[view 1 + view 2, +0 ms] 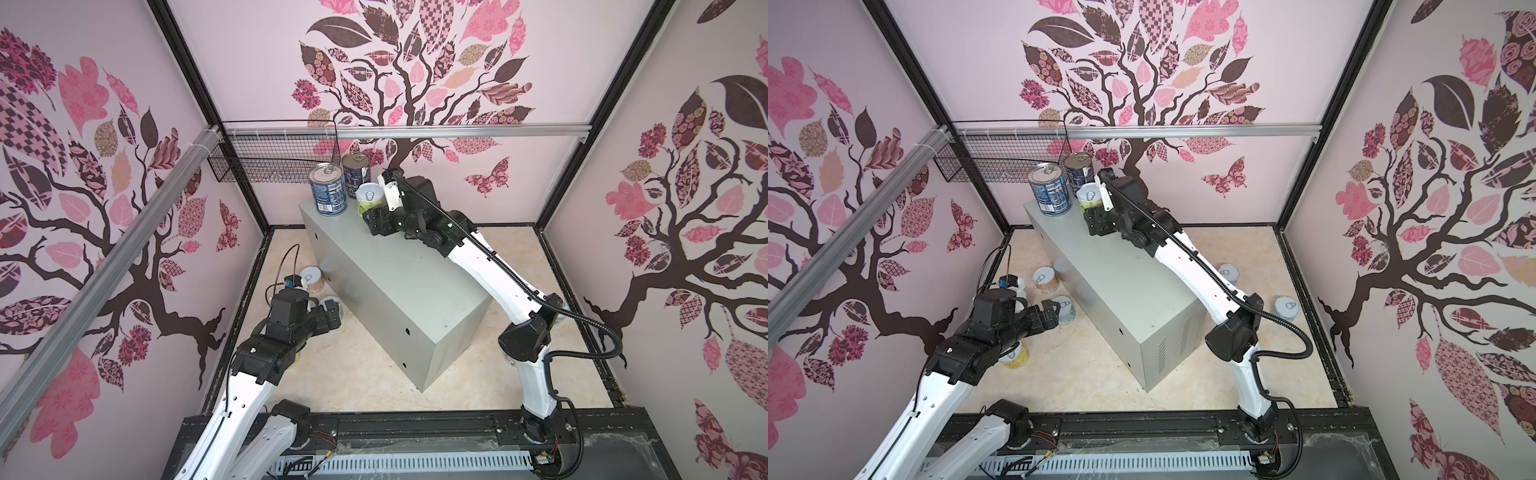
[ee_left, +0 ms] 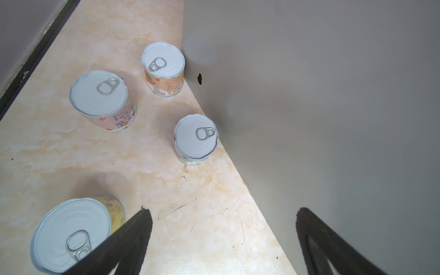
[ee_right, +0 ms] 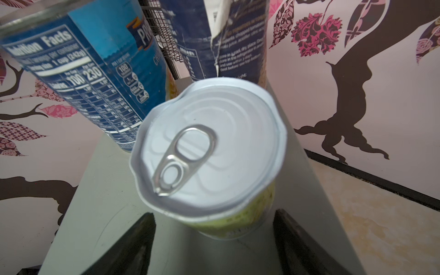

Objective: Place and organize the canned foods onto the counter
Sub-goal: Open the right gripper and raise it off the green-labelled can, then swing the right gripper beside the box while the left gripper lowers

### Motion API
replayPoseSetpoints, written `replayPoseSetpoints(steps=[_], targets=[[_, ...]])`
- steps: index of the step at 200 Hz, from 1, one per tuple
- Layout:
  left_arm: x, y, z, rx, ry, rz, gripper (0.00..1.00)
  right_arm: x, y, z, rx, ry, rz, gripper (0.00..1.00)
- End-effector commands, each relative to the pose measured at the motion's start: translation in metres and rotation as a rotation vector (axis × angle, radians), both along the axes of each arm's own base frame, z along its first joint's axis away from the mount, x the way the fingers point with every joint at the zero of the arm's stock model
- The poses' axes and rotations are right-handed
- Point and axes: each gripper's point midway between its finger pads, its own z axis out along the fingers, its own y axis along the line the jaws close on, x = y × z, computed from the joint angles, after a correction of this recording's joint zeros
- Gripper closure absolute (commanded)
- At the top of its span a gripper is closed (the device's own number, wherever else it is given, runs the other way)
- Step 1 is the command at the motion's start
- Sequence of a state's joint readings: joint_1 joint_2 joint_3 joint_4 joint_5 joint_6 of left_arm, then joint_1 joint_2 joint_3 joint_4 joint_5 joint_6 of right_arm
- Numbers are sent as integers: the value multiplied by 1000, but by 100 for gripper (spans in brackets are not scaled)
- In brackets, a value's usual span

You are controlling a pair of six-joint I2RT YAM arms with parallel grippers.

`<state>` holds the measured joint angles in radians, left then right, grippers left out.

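- Standing upright at the far end of the counter [image 1: 399, 286] are three cans: a tall blue can [image 1: 328, 191], a tall dark can [image 1: 355, 171] just behind it, and a short green can [image 1: 370, 198] close in front of both.
- The right gripper [image 3: 214, 214] is at the green can, jaws parted on either side of its base. The wrist view shows a clear gap on one side; on the other I cannot tell whether the finger touches. The can rests on the counter top.
- The left gripper [image 2: 223, 212] hangs low over the marbled floor [image 2: 71, 154] beside the counter's long side, jaws spread wide with nothing between them.
- Four short cans stand on that floor: an orange can [image 2: 164, 64] and a small pale can [image 2: 195, 135] right against the counter wall, a pink can [image 2: 100, 95] farther out, and a yellow can [image 2: 71, 235] partly behind one finger.
- In a top view, a bluish can [image 1: 1229, 272] shows past the right arm and a second bluish can [image 1: 1285, 308] stands nearer the side wall.
- A wire basket [image 1: 270, 162] hangs on the back wall.
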<state>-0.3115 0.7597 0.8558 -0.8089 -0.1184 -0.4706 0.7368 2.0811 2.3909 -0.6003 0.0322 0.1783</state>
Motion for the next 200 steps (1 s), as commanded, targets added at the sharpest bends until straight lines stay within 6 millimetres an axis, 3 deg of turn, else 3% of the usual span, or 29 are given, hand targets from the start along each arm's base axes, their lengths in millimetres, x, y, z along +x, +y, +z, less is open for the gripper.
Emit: replayPoseSetpoints(steps=[1,76,141,169,200], targets=[[0,3,-9,15,18,9,2,-22,-21,39,26,-30,5,17],[2,9,-12,50,45,34,2,-64,-60,81,82,-88,2,13],[6,8,-23,53,111,53,2,-103,-110,92,124,-124,-61,6],[14,7,-29,58,129,68,2,-118,-150,93,173,-126,-111,0],[26,4,-39,60,167,81,2,-120,-219,82,298,-88,-211,0]])
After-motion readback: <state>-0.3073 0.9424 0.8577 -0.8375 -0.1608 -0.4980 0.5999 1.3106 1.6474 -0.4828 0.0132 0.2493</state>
